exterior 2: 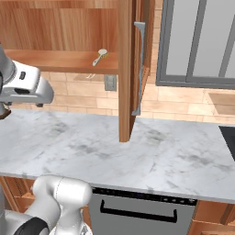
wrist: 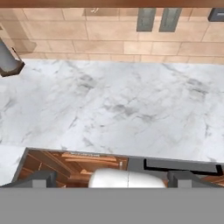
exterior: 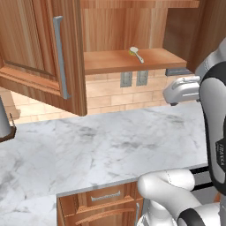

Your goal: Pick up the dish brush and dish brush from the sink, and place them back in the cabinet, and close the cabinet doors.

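Here the pincer (wrist: pixel 112 177) is spread wide and empty, held above the marble bench (wrist: pixel 113 105) with nothing touched; one dish brush (exterior: pixel 136 54) is seen lying on the shelf of the cabinet (exterior: pixel 132 61), whose cabinet doors (exterior: pixel 42 53) are swung open.

A white marble counter (exterior: pixel 110 145) veined in grey is stretching across the scene, running back to a wall of tan brick tiles (exterior: pixel 110 99). Two grey outlets (exterior: pixel 133 78) are sitting side by side on that wall. Below the counter's near edge, low wooden drawers (exterior: pixel 99 201) with horizontal handles are showing on the left, and a grey dishwasher front (exterior 2: pixel 137 211) with a dark handle is sitting to the right. A grey-framed window (exterior 2: pixel 197 43) is standing on the far right wall.
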You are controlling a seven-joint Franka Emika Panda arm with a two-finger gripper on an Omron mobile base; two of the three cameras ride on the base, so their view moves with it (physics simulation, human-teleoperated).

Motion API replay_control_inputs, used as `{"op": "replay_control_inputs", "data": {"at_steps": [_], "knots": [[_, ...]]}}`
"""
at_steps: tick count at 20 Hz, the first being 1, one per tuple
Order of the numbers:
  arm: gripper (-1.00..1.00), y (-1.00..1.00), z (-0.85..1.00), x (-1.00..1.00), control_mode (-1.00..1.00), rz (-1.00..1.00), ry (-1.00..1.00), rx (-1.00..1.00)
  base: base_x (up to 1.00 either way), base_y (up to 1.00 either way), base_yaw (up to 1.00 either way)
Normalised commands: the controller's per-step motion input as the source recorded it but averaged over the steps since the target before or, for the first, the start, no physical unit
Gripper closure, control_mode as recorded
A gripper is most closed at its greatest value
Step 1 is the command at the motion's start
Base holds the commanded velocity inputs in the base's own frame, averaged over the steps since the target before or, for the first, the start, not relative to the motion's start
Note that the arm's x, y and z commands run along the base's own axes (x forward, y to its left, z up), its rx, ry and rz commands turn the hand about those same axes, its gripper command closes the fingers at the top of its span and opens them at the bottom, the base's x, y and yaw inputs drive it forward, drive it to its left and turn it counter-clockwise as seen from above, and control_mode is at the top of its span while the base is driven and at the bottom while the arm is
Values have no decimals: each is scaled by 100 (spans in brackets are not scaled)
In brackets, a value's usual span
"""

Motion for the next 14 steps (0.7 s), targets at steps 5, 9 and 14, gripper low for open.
{"op": "replay_control_inputs", "data": {"at_steps": [5,9,14], "knots": [[-100,0,0,0,100,0,0,0,-11,0,0],[-100,0,0,0,100,0,0,0,-41,-3,0],[-100,0,0,0,100,0,0,0,-54,-21,0]]}}
